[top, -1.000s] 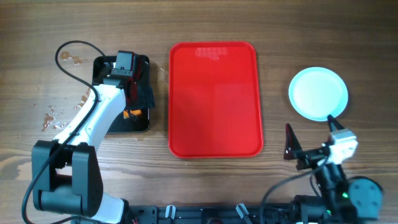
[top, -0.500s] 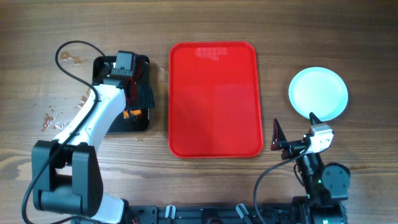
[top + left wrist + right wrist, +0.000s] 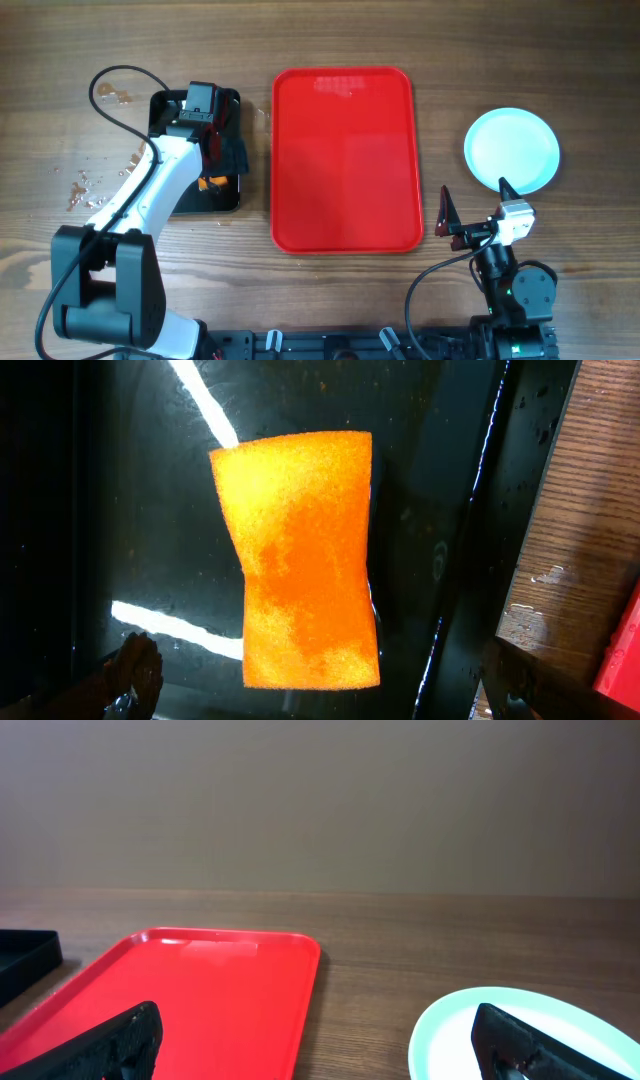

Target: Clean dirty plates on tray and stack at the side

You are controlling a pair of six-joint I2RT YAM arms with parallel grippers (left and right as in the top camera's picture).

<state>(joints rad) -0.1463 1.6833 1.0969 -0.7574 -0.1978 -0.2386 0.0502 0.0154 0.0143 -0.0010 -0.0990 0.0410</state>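
Pale round plate (image 3: pixel 512 150) lies flat right of red tray (image 3: pixel 346 160)

My left arm (image 3: pixel 150 195), left of the tray (image 3: pixel 345 200): white links, black joints, looping black cable (image 3: pixel 95 88). Right arm (image 3: pixel 498 265): black, white wrist.

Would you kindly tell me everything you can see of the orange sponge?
The sponge is a bright orange rectangular block of porous foam. It looks darker and damp through the middle and is slightly pinched at the waist. It lies flat on the wet floor of the black tray, its long side running up the left wrist view. The open left gripper hangs over it with a finger on either side, neither touching. From overhead only a sliver of the sponge shows beneath the arm.
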